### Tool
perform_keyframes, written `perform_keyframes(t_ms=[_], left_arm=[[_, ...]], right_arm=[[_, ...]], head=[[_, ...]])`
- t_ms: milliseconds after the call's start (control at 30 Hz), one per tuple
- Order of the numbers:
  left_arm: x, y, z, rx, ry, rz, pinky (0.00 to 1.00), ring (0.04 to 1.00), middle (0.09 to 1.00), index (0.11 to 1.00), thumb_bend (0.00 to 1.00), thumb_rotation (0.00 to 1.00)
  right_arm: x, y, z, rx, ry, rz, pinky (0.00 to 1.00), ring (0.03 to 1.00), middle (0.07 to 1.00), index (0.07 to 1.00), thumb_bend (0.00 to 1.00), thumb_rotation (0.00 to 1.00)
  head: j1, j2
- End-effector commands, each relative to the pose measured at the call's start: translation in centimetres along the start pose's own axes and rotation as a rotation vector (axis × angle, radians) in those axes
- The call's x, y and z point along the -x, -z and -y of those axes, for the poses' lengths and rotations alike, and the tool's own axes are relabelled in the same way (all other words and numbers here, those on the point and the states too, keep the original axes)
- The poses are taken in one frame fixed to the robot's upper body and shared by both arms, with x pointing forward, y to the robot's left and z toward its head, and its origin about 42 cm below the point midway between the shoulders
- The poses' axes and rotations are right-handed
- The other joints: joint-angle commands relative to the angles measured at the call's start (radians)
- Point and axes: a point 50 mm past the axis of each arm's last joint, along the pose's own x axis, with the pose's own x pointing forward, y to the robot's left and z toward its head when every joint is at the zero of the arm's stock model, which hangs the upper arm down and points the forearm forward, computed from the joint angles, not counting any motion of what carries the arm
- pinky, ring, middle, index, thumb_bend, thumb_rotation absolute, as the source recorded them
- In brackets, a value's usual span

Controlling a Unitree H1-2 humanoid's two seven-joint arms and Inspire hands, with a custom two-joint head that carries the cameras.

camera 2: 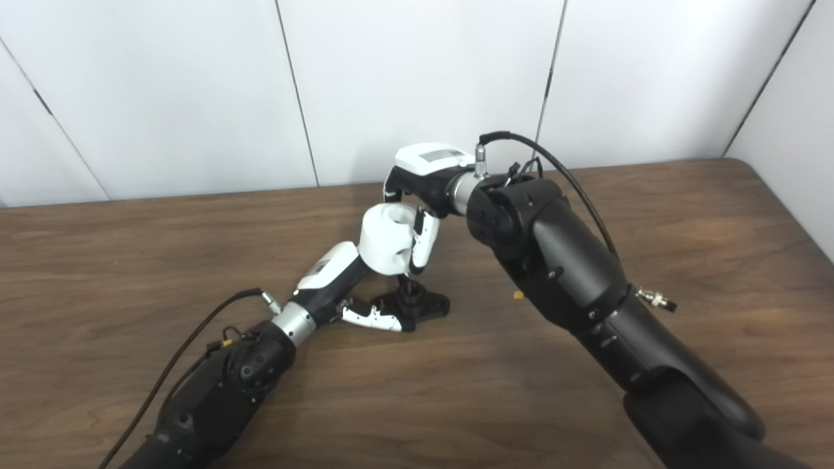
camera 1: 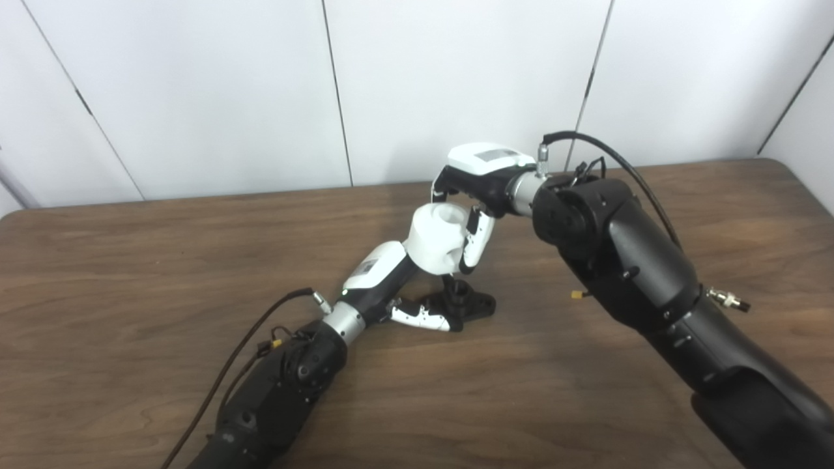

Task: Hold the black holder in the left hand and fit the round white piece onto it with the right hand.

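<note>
Grasping round white piece [camera 1: 438, 242], right hand [camera 1: 479, 182], left hand [camera 1: 391, 286] gripping black holder [camera 1: 464, 301], bare table [camera 1: 130, 273]

Round white piece [camera 1: 438, 242] hangs above the black holder [camera 1: 464, 301], apparently not seated.

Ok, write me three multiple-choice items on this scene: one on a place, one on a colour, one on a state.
1. Where is the round white plastic piece?
A. Lying flat on the table's far right corner
B. Raised above the black plastic holder, in the right hand
C. Under the left arm

2. What colour is the wooden table?
A. Dark brown
B. Green
C. White

3. What state is the holder in?
A. Lifted high off the table
B. Down at the table, with the left hand at it
C. Already covered by the white piece

Answers: 1 B, the right hand's fingers wrap the piece above the holder. 2 A, brown wood grain shows. 3 B, its post stands bare below the piece.
</note>
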Motion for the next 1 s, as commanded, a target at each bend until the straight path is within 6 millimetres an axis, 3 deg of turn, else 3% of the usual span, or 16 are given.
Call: perform_keyframes(t_ms=[0,500,967], left_arm=[[2.7,1.9,5.1,0.060,0.148,-0.130,1.00,1.000,0.938,0.481,0.52,0.06],[2.9,2.5,4.9,0.043,0.145,-0.143,0.99,1.000,0.942,0.481,0.52,0.06],[2.9,2.6,4.9,0.036,0.150,-0.149,1.00,1.000,0.943,0.481,0.52,0.06]], right_arm=[[0.4,-0.3,2.5,0.061,0.053,0.031,0.71,0.821,0.765,0.484,0.52,0.14],[1.5,1.3,4.0,0.126,0.061,0.000,0.70,0.812,0.772,0.486,0.52,0.14],[1.8,0.4,4.2,0.110,0.064,0.015,0.72,0.820,0.775,0.485,0.52,0.14]], head=[[-0.001,0.000],[-0.019,0.005],[-0.022,0.018]])
